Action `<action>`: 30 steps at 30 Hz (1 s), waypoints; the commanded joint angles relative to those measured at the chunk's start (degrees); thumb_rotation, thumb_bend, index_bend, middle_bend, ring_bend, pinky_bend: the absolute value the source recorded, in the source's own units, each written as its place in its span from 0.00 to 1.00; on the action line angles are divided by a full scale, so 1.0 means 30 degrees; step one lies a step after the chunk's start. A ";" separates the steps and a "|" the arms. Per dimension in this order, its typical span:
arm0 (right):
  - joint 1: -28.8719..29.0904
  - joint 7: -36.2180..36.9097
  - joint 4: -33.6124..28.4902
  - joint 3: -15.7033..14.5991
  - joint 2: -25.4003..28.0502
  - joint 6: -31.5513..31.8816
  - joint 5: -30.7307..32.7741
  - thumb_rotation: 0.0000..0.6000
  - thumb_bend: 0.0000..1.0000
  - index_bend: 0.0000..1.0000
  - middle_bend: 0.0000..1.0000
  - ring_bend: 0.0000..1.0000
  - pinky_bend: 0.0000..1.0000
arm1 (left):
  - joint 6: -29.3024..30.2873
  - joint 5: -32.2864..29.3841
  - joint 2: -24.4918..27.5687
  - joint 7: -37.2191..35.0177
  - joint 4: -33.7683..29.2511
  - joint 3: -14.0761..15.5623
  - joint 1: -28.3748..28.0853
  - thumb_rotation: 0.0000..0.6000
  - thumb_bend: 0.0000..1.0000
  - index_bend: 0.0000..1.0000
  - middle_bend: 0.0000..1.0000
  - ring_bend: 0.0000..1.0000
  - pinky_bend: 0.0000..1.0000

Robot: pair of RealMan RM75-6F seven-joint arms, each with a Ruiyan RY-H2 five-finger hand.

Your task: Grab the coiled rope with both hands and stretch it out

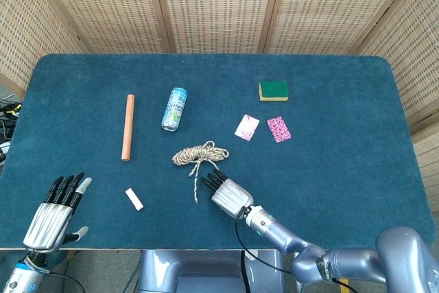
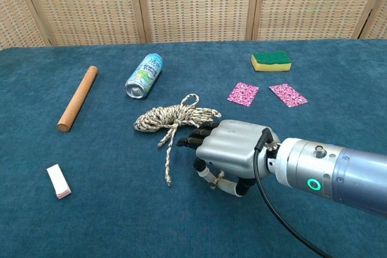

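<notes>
Blue worktop (image 1: 343, 169) before wicker screens, one rope (image 1: 199, 154) ahead of the right hand (image 1: 228, 195).
Head view: one rod (image 1: 127, 127), one can (image 1: 174, 108), one sponge (image 1: 274, 90), two pink cards (image 1: 247, 127), one white block (image 1: 134, 199); left hand (image 1: 53, 212) flat, fingers apart, at the near edge. Chest view: right hand pinches a rope tail; mottled coil just beyond its fingertips (image 2: 192, 138); open cloth to its right.
</notes>
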 commanded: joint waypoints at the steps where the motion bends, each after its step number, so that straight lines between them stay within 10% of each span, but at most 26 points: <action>1: 0.0031 -0.0016 0.0014 -0.0036 -0.0004 0.0052 -0.0009 1.00 0.50 0.55 0.02 0.00 0.00 | -0.0009 0.0014 0.0005 -0.0008 0.0004 0.0017 -0.0008 1.00 0.00 0.00 0.00 0.00 0.00; 30: -0.0615 0.5014 0.1415 -0.0775 0.0536 0.2333 -0.4077 1.00 0.48 0.68 0.08 0.00 0.00 | -0.1122 0.0238 -0.0436 0.1385 -0.0136 -0.0562 -0.1158 1.00 0.00 0.00 0.00 0.00 0.00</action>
